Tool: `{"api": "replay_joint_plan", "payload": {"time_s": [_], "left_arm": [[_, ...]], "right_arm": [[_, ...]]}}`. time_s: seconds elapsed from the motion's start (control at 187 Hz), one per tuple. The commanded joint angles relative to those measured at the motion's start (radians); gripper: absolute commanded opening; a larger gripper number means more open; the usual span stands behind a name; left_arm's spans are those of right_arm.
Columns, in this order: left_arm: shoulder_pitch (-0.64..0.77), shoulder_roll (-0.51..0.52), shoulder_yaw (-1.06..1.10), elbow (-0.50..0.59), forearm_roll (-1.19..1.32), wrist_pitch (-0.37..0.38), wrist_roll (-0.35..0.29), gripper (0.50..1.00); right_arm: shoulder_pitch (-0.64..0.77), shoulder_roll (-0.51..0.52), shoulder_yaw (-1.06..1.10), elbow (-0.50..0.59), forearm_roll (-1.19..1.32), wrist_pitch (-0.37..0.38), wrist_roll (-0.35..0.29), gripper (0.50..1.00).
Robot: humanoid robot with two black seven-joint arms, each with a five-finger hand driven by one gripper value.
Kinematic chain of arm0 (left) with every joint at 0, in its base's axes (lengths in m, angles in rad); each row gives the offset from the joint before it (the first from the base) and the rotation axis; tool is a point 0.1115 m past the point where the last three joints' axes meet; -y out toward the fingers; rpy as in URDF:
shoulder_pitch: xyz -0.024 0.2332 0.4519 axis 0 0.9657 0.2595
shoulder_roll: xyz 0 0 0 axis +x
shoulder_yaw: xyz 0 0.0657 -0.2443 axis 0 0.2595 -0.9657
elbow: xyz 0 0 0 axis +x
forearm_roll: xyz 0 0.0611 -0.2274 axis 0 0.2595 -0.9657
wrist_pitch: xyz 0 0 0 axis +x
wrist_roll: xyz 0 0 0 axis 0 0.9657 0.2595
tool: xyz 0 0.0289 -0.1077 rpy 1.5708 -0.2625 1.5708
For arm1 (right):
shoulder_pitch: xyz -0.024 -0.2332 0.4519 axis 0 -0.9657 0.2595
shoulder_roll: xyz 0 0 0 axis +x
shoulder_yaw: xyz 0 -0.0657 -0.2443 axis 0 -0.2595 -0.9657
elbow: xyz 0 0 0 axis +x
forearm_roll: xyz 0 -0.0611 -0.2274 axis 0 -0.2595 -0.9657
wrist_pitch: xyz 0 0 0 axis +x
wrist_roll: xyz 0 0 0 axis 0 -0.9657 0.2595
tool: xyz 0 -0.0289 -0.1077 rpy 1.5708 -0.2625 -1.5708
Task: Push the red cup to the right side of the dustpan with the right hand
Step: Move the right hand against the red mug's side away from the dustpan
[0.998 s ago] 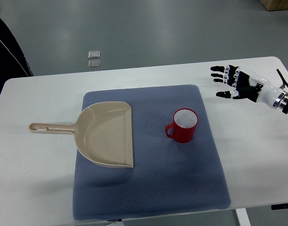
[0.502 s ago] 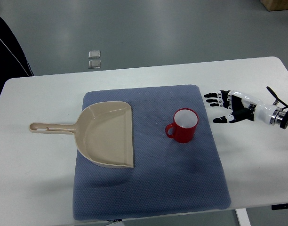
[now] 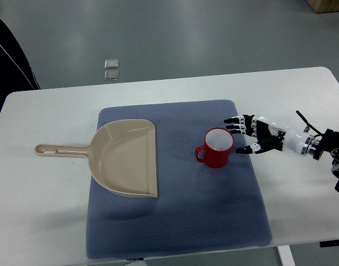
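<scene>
Right robot hand (image 3: 251, 136): my arm reached in from the right edge, low over the desk, and my hand sat just to the right of the red cup with its fingers (image 3: 236, 123) spread and holding nothing. The black fingertips pointed left, over the right edge of the mat. The upper ones lay close by the cup's rim and the thumb tip lay just beside its right wall. I could not tell whether any tip was touching the cup.

Red cup (image 3: 216, 148): it stood upright on the blue mat, right of the mat's middle. Its inside was white and its handle pointed left, toward the dustpan.

Dustpan (image 3: 127, 158): it was beige and lay flat on the left part of the mat. Its straight open edge faced right, toward the cup, and its long handle stretched left off the mat onto the bare desk. Cup and dustpan were apart, with a strip of mat between them.

Mat (image 3: 175, 221): it was a blue-grey padded square lying on the desk under both things.

Desk (image 3: 42, 210): it was white, and the mat covered its middle.

Floor beyond the desk: it was grey, with two small pale square things (image 3: 111, 69) lying on it.
</scene>
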Motion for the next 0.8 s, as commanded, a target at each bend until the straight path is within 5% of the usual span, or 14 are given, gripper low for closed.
{"api": "replay_joint_plan", "payload": {"time_s": [0.0,0.4,0.795], "left_arm": [[0.0,0.0,0.0,0.001,0.0,0.0,0.0,1.0],[0.0,0.0,0.0,0.001,0.0,0.0,0.0,1.0],[0.0,0.0,0.0,-0.001,0.0,0.0,0.0,1.0]], "right_arm": [[-0.011,0.019,0.002,0.002,0.002,0.0,0.0,0.93],[-0.035,0.088,0.01,0.029,0.007,0.0,0.0,0.93],[-0.074,0.177,0.028,0.035,0.007,-0.08,0.0,0.93]]}}
